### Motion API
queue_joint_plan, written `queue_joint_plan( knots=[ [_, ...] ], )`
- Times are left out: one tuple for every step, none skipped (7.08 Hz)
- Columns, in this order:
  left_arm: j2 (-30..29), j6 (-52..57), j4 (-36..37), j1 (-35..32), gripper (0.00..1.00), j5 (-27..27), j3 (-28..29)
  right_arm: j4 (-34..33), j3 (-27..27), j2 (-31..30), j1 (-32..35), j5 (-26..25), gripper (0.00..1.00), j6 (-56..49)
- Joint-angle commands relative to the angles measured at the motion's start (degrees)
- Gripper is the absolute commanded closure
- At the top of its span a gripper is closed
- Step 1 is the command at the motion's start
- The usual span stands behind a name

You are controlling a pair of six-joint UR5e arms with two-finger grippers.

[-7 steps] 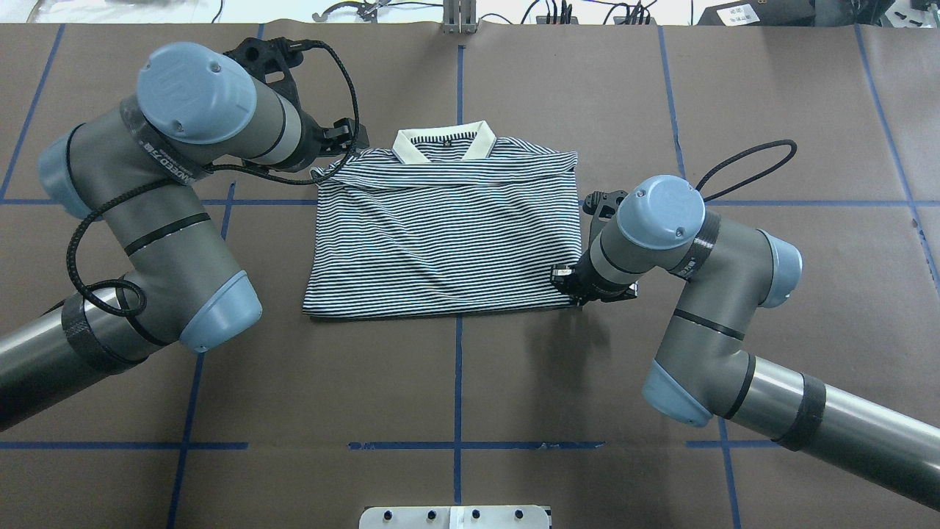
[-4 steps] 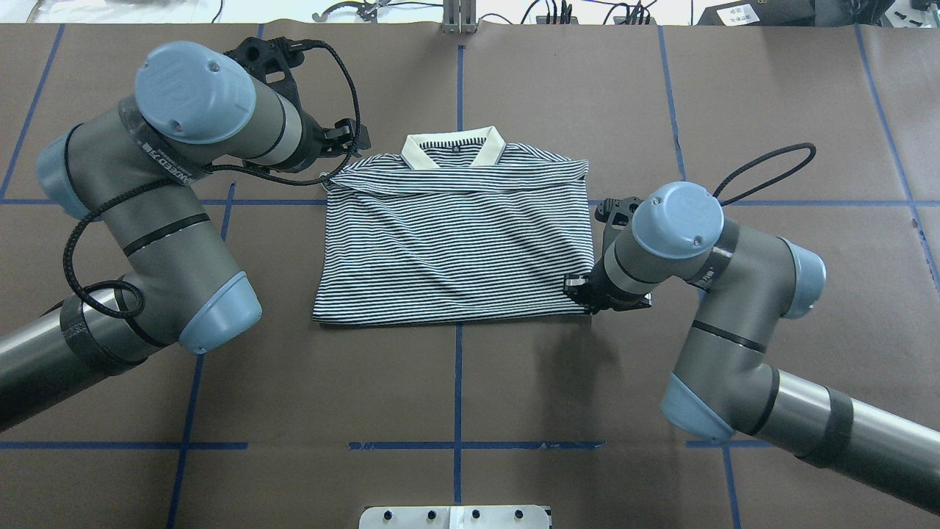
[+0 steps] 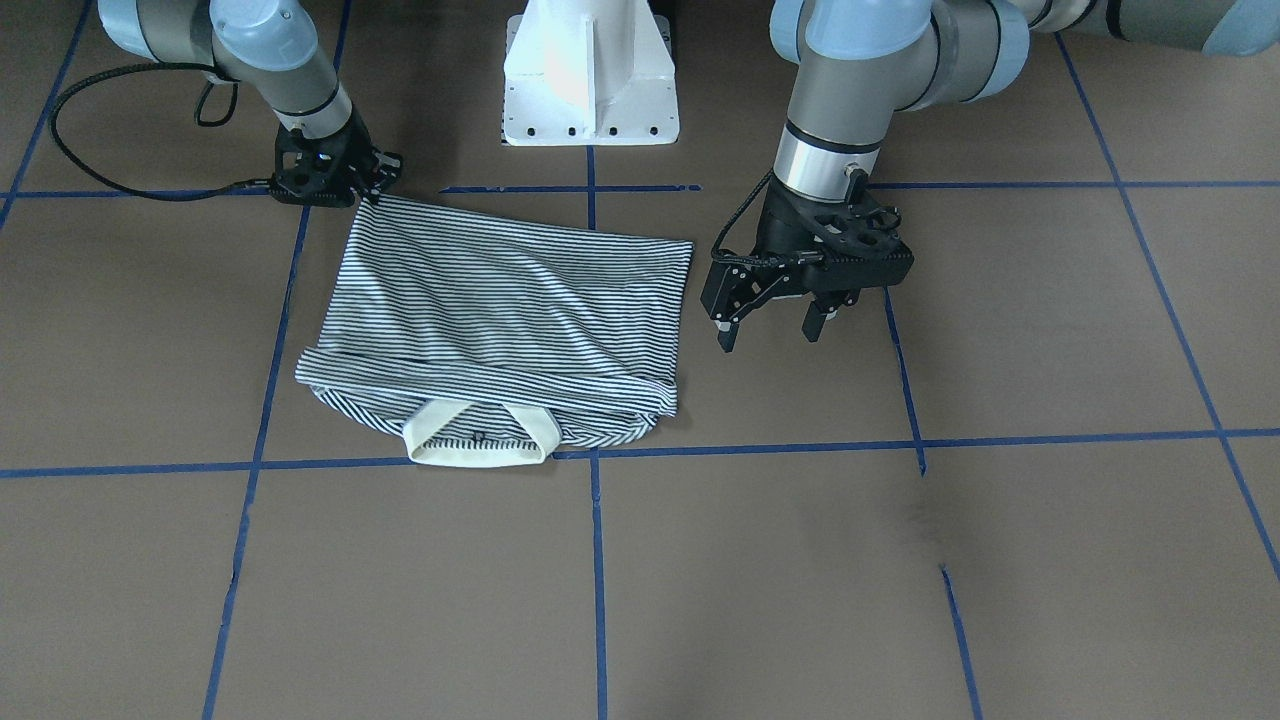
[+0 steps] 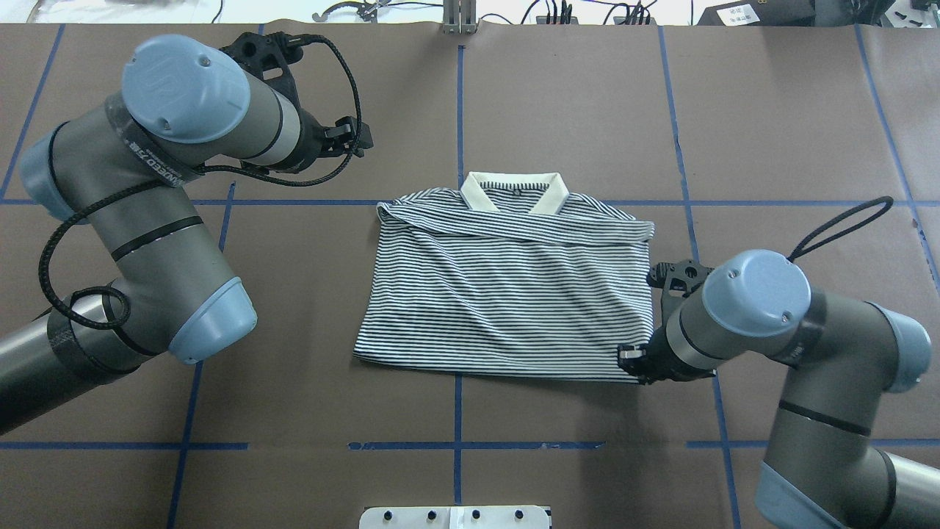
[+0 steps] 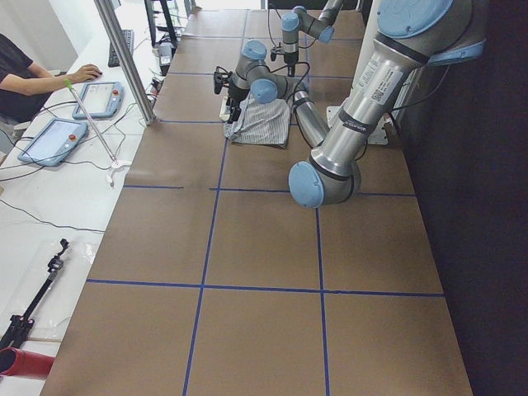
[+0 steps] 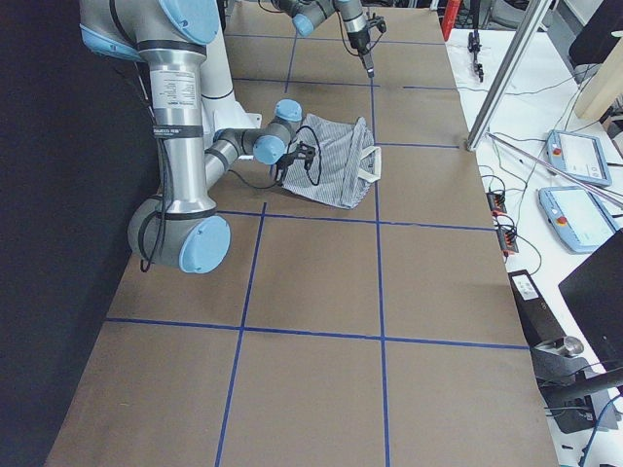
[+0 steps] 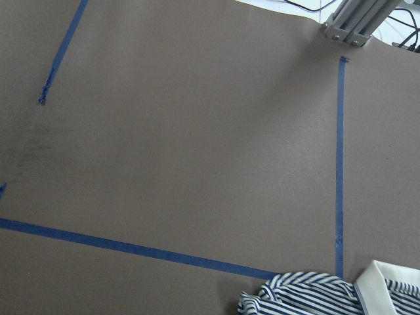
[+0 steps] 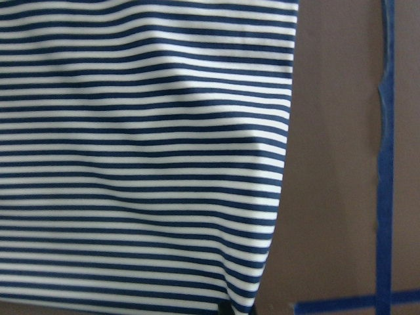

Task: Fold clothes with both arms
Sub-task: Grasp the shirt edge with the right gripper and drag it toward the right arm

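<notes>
The striped polo shirt (image 4: 507,294) lies folded flat on the brown table, its cream collar (image 4: 514,192) at the far side. My right gripper (image 4: 633,361) sits at the shirt's near right corner and is shut on that corner; in the front view it (image 3: 372,192) pins the same corner. Striped fabric (image 8: 131,164) fills the right wrist view. My left gripper (image 3: 768,330) hangs open above bare table, well clear of the shirt's left edge, with nothing between its fingers. The left wrist view catches only the shirt's shoulder and collar (image 7: 315,295) at its bottom edge.
Blue tape lines (image 4: 459,441) divide the brown table into squares. The white pedestal (image 3: 590,70) stands between the arms. A metal post (image 4: 459,18) rises at the far edge. A person (image 5: 25,78) sits at a side desk with tablets, off the table.
The shirt has slid right and toward the robot, carried by the right gripper. Its far left corner has come away from the left gripper, which has barely moved.
</notes>
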Motion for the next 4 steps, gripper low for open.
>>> queue_joint_plan(
  knots=[
    [-0.07,-0.33,0.37,1.54,0.0,0.16,-1.16,0.09,2.54,-2.9,-5.45,3.17,0.91,5.1],
    [0.02,-0.33,0.46,1.89,0.0,-0.02,-1.95,0.18,4.45,-3.25,-5.45,3.37,0.01,6.32],
    [0.02,-0.41,1.59,3.29,0.0,-0.28,-2.57,0.27,6.39,-3.26,-4.5,3.28,0.0,7.2],
    [0.02,-3.11,4.3,6.87,0.0,-1.15,-2.83,0.62,7.19,-2.47,-0.92,3.37,0.0,7.21]
  ],
)
